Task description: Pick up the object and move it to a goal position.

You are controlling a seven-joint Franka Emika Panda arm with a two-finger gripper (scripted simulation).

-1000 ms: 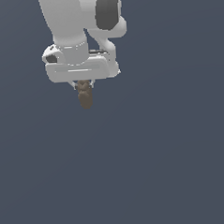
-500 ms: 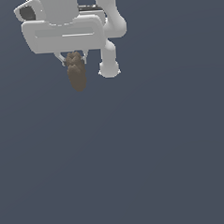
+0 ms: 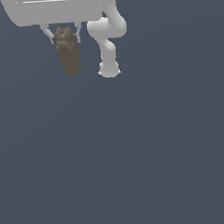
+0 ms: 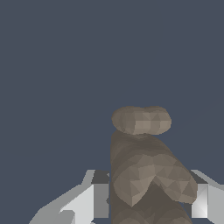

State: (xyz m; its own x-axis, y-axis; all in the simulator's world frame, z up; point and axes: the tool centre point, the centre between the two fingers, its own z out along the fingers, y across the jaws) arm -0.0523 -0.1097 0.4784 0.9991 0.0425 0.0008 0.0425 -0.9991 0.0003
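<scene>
The object [image 3: 68,52] is a dull-brown elongated lump with a rounded lower end. It hangs from my white gripper [image 3: 63,35] near the top of the exterior view, left of centre. My gripper is shut on its bumpy upper end, with a finger on each side. In the wrist view the object [image 4: 142,166] fills the space between my two fingers [image 4: 94,199] and sticks out past them. My gripper's body runs off the top edge of the exterior view.
A bent white arm link [image 3: 107,39] hangs just to the exterior view's right of the object. Everything below and around is a flat dark blue-grey surface [image 3: 135,154]. No goal marker shows in either view.
The gripper with the object in it has grown larger in the exterior view and shifted up and to its left, toward the camera. The object stays held between the fingers.
</scene>
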